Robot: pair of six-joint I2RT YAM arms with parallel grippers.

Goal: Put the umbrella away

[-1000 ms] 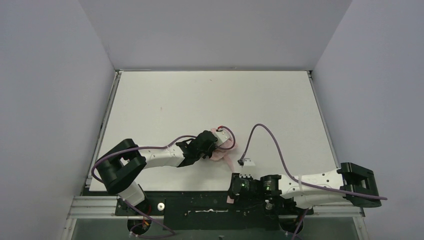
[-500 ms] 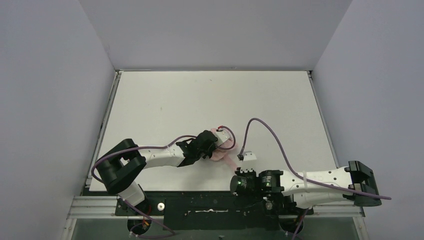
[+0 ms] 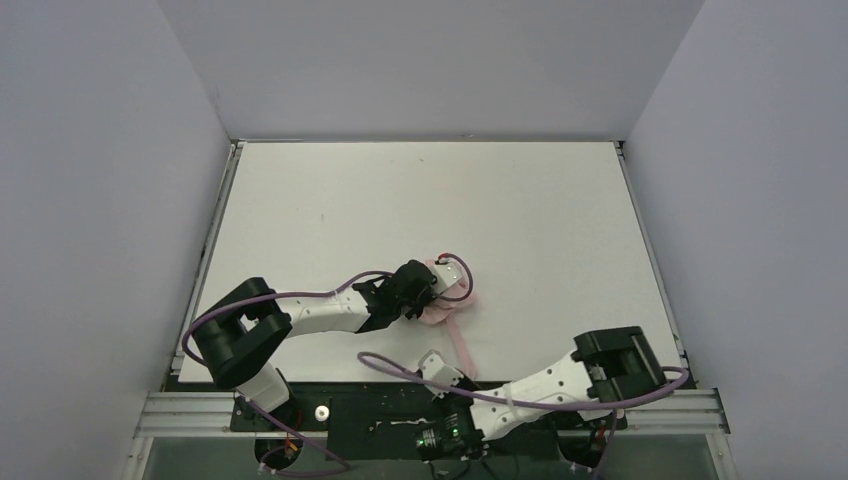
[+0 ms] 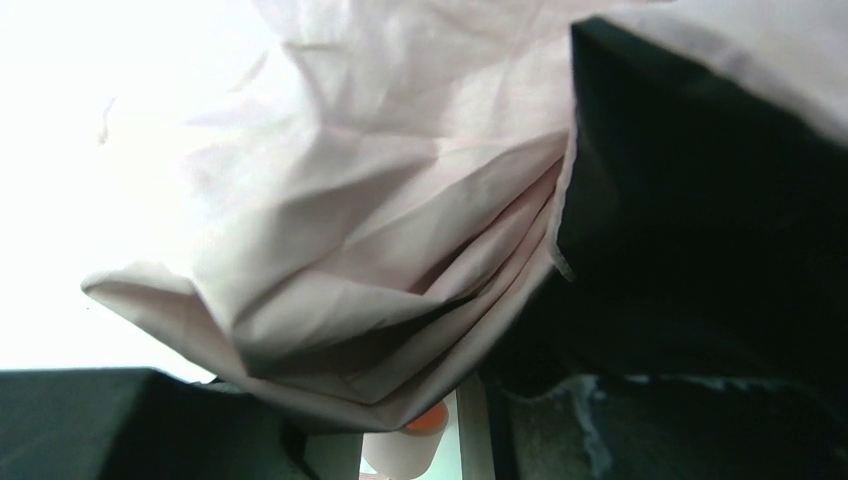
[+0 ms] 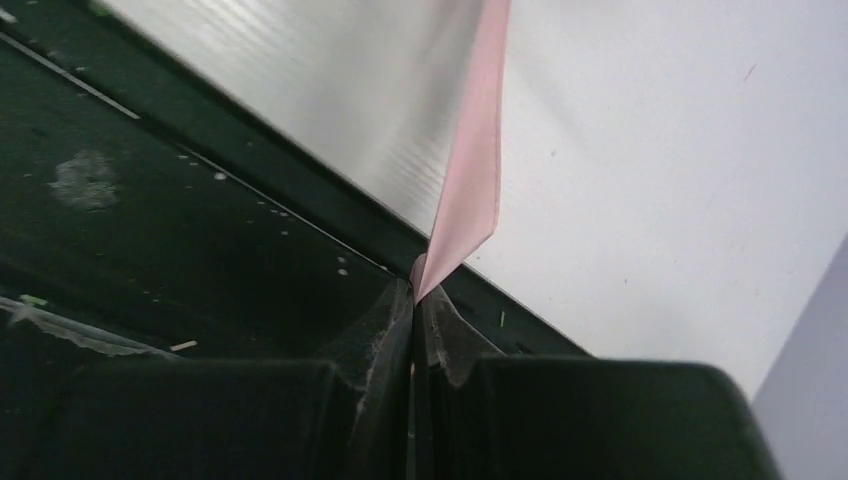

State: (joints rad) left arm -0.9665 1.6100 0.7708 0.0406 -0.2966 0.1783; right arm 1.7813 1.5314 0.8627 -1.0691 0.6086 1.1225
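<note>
The umbrella is a crumpled pale pink bundle lying on the white table, near the front middle. My left gripper is shut on its fabric. In the left wrist view the pink folds fill the space between the dark fingers, and the small pink handle shows below them. The pink strap runs from the bundle to the table's front edge. There my right gripper is shut on the strap's end, jaws pressed together.
The black front rail lies under my right gripper, just off the table edge. Purple cables loop over both arms. Grey walls enclose the table on the left, back and right.
My right gripper has shut on the strap. The right arm turned its gripper well round and raised it slightly, staying by the front rail. The left arm has kept still.
</note>
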